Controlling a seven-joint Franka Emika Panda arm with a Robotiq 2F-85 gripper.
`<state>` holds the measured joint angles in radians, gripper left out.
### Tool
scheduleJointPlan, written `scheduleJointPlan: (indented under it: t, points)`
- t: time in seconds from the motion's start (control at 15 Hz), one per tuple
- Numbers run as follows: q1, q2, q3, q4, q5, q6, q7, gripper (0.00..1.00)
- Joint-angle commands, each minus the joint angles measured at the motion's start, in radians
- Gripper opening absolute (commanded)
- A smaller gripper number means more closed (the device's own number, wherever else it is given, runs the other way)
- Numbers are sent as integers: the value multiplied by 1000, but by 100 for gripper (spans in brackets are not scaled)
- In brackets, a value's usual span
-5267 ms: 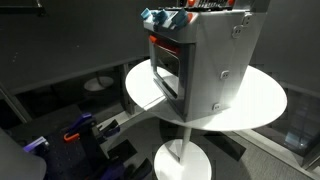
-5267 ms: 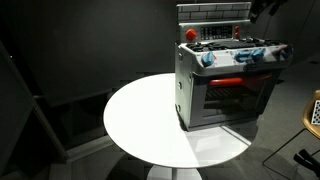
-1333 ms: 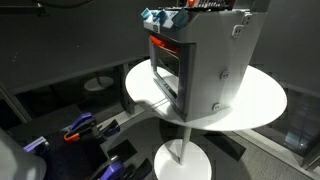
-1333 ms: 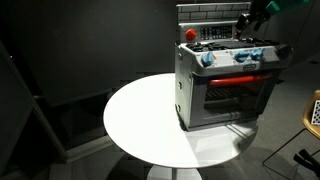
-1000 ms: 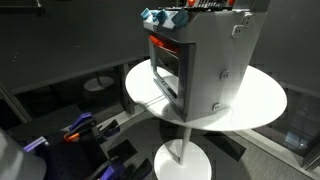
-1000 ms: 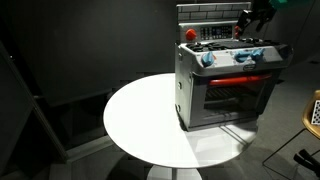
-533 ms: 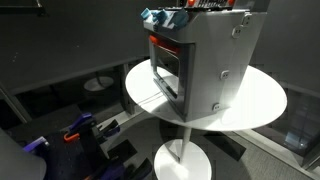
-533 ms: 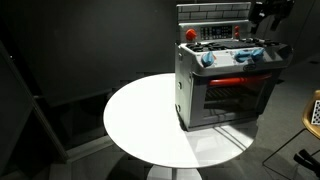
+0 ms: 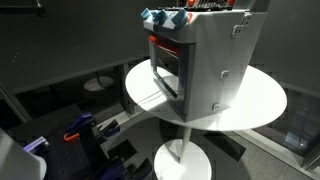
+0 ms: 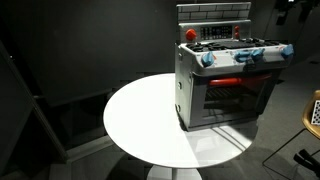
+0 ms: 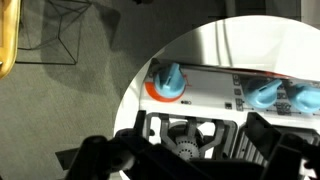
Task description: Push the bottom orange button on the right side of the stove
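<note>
The light-grey toy stove (image 10: 228,82) stands on the round white table (image 10: 150,120), its dark oven door under a red-orange strip; it also shows in an exterior view (image 9: 205,60). In the wrist view I look down on its top: teal knobs (image 11: 168,80) and a burner grate (image 11: 185,133). My gripper (image 11: 185,152) hovers above the stove top, its dark fingers (image 11: 275,140) wide apart and empty. In an exterior view only a dark bit of it (image 10: 293,6) shows at the top right corner. I cannot pick out the bottom orange button.
The table stands on a single white pedestal (image 9: 182,160). Blue and purple gear (image 9: 78,130) sits on the robot's black stand beside it. A wooden stool (image 10: 313,110) stands at the right edge. The stool's seat (image 11: 8,40) is yellow.
The gripper has moved right from beside the stove's back panel, almost leaving the exterior view. The stove has not moved.
</note>
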<state>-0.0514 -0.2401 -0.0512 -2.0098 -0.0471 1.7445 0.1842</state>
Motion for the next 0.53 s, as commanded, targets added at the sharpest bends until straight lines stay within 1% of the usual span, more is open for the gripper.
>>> scheduleJointPlan:
  t: [0.0,0.27,0.47]
  points:
    - [-2,-94,7,-40,1,-77,-39,100]
    - [-1,-146,14,-55,-1,-127,-60,100]
    - [-6,-127,17,-42,2,-115,-41,100]
